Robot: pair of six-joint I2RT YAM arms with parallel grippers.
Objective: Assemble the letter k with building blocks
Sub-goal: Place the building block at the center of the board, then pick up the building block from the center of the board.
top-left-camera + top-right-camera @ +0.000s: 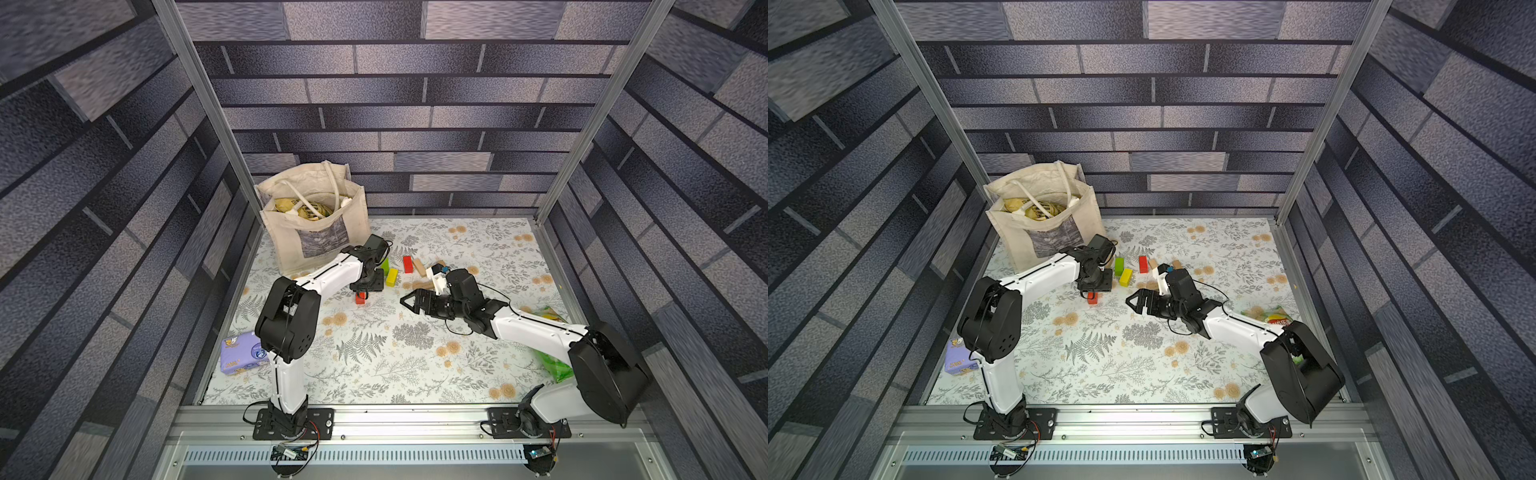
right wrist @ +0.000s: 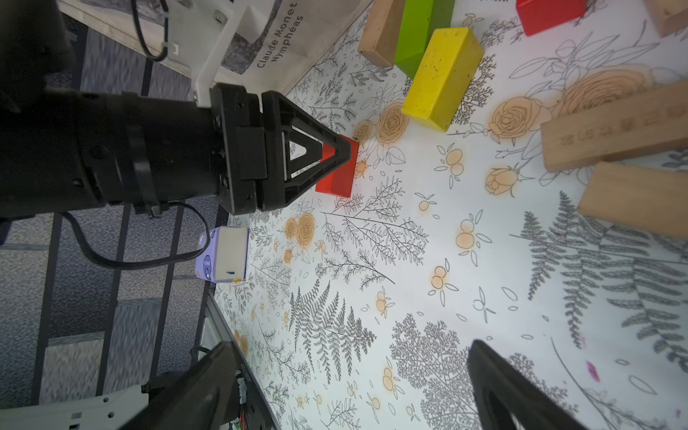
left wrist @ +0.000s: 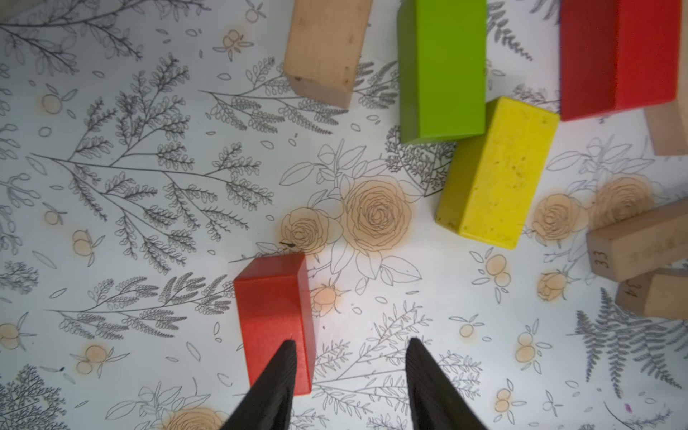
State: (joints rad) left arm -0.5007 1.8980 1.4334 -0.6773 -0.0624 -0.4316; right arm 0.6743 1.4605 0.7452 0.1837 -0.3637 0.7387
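Left gripper [image 3: 350,340]: fingers part-open, nothing clamped. One fingertip [image 3: 284,366] overlaps the near red block [image 3: 273,309]; the other stands clear over the floral mat [image 3: 149,223]. That block lies flat on the mat, apart from the rest. Green block [image 3: 443,70] and yellow block [image 3: 495,175] meet at a corner, with the second red block [image 3: 618,56] just beside them. Plain wooden blocks [image 3: 324,48] lie around this group. Right gripper [image 2: 350,344]: fingers spread wide, empty, over bare mat.
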